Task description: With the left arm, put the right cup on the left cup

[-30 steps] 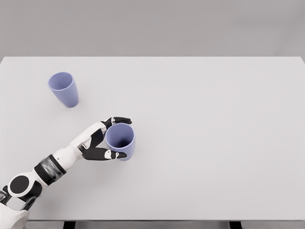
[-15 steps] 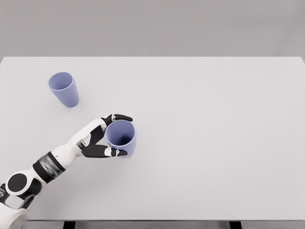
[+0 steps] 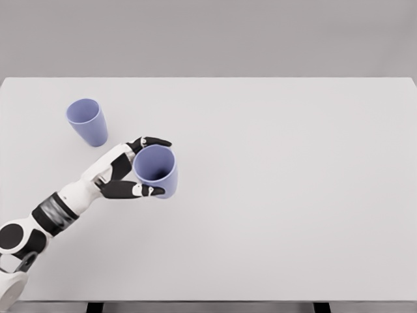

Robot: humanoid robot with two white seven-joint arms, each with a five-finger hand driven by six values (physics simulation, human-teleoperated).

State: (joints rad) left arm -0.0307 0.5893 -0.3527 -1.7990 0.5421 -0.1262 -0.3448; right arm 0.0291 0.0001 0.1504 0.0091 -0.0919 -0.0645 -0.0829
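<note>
Two lavender-blue cups show in the head view. One cup point(image 3: 88, 121) stands upright on the white table point(image 3: 280, 182) at the far left. The other cup point(image 3: 157, 171) is in my left hand point(image 3: 142, 166), whose black fingers are shut around its upper wall, thumb on the near side and fingers on the far side. The held cup looks raised a little off the table and tilted slightly, mouth facing up toward me. It sits to the right of and nearer than the standing cup. The right arm is out of sight.
The table's far edge runs across the top against a grey wall, and its near edge shows at the bottom with two dark legs below.
My left hand has carried the held cup up and to the left, closer to the standing cup. The standing cup has not moved.
</note>
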